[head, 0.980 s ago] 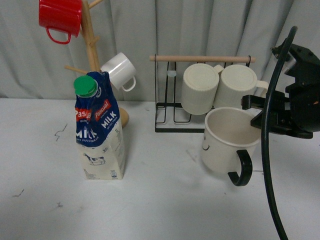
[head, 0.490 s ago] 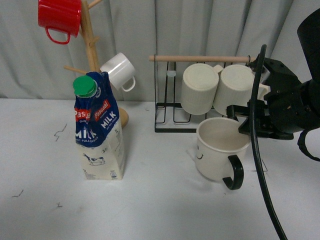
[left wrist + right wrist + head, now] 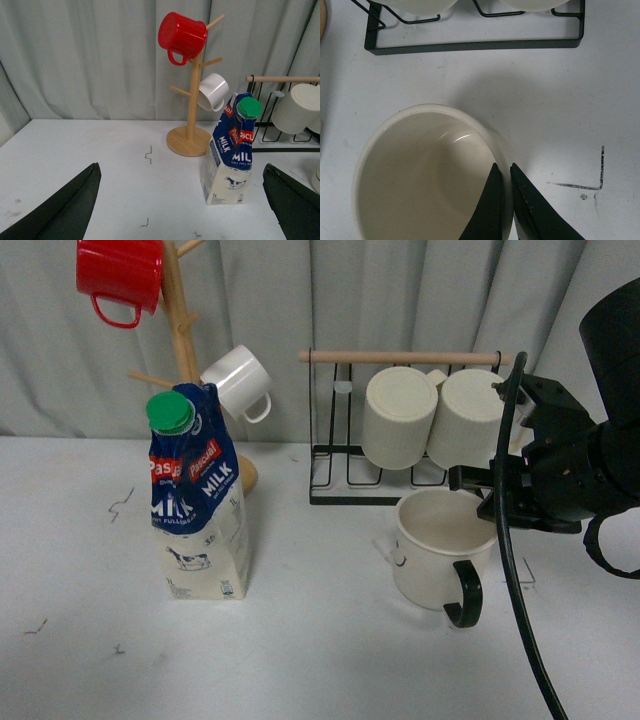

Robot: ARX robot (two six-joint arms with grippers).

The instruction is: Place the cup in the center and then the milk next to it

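Note:
The cup (image 3: 432, 560), a wide cream mug with a black C-shaped handle and part of a small black face on its side, stands upright at the table's right of middle. My right gripper (image 3: 478, 502) is shut on the cup's rim, one finger inside and one outside, as the right wrist view shows (image 3: 505, 172). The cup fills the lower left of that view (image 3: 420, 175). The milk (image 3: 197, 500), a tall blue and cream carton with a green cap, stands at the left of middle. It also shows in the left wrist view (image 3: 231, 150). My left gripper (image 3: 182, 200) is open and empty, well short of the carton.
A black wire rack (image 3: 350, 475) with a wooden bar holds two cream mugs (image 3: 400, 418) just behind the cup. A wooden mug tree (image 3: 180, 330) behind the milk carries a red mug (image 3: 120, 275) and a small white mug (image 3: 238, 383). A grey curtain hangs behind.
My right gripper has carried the cup leftward and down; the cup went from tilted and lifted to upright at the table, its handle now toward the front.

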